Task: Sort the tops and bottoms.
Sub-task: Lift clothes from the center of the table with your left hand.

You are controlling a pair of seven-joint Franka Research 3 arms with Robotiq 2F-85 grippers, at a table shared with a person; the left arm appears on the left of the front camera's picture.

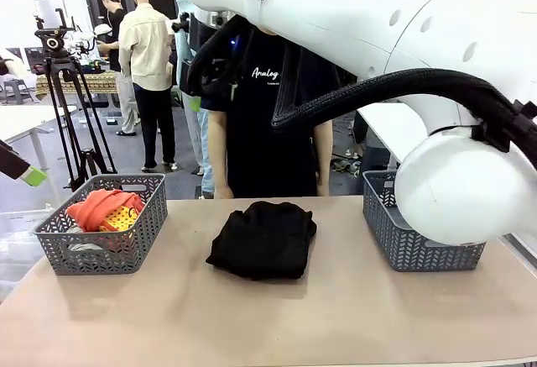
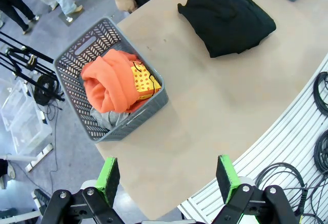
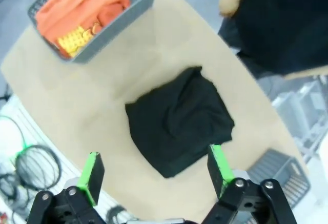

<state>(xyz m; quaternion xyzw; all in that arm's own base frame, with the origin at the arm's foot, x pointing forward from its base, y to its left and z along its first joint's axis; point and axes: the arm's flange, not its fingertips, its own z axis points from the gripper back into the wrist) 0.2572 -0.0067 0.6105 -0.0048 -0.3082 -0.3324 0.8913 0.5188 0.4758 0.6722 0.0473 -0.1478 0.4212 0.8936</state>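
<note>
Black bottoms (image 1: 263, 239) lay mid-counter (image 1: 352, 317), w/ a mannequin (image 1: 268, 140) standing just behind. Orange top (image 1: 99, 205) sat over grey-white top (image 2: 102, 117) in left basket (image 1: 59, 249). Right arm (image 1: 457, 186) hid part of right basket (image 1: 386, 224). Left jaws & right jaws were both released, holding nothing.

Tops (image 1: 101, 206) in the left basket (image 1: 101, 251), bottoms (image 1: 263, 239) on the table (image 1: 336, 317) between it and the right basket (image 1: 428, 256).

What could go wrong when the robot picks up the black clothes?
The black bundle is thick and loosely folded, so the open right gripper might pinch just one layer and let it unfold. The right basket sits partly behind a big white arm in the front view, so the drop could miss.
</note>
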